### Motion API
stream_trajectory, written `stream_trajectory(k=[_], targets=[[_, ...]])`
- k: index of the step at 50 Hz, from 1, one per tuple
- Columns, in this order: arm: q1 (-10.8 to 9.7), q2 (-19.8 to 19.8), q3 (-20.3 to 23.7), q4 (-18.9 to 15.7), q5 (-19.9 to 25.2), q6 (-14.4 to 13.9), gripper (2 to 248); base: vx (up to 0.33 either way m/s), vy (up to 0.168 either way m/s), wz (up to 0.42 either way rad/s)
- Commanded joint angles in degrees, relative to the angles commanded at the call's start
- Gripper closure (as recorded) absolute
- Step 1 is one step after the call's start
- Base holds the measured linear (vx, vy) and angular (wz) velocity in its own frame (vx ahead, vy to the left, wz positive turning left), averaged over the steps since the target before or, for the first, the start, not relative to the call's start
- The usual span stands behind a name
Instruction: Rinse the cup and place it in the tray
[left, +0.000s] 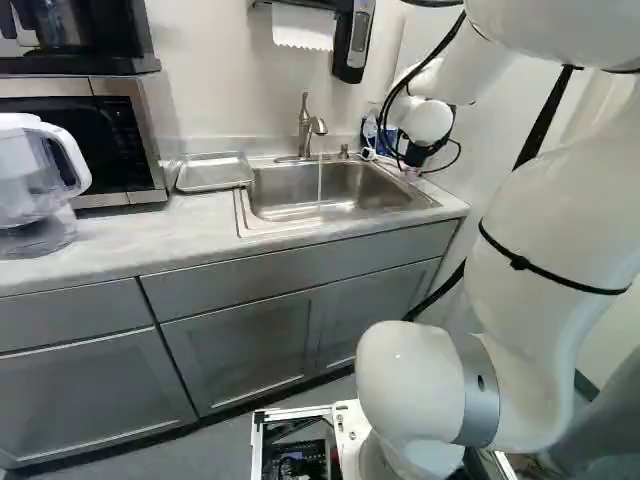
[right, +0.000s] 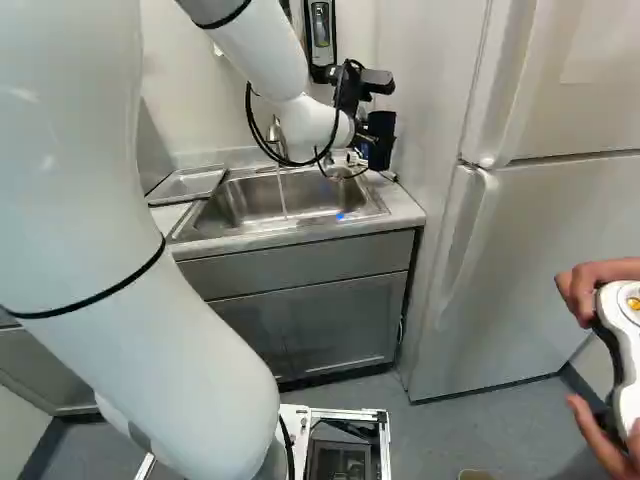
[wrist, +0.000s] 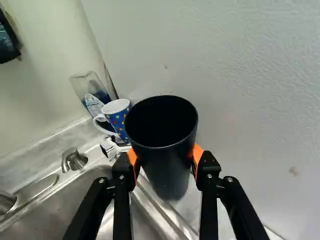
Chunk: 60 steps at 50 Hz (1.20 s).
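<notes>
Black cup (wrist: 161, 175), mouth up, is clamped by its sides between your tool's (wrist: 165, 159) two orange pads (wrist: 198, 159), near the sink's (left: 275, 187) refrigerator-side end. It looks light and stiff, probably slick once wet, so grip below the rim and clear the spotted mug (wrist: 118, 118) and faucet (left: 305, 128).

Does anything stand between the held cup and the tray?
Yes: the faucet behind the sink and the water running from it lie between the cup in the jaws and the tray.
</notes>
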Motion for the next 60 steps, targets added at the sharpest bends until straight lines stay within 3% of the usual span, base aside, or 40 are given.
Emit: stream_trajectory(k=[37,60], targets=[[5.89,2.17,0.33,0.00,0.00,0.00,128,0.000,0.000,0.000],[6.95,2.01,1.32,0.00,0.00,0.00,128,0.000,0.000,0.000]])
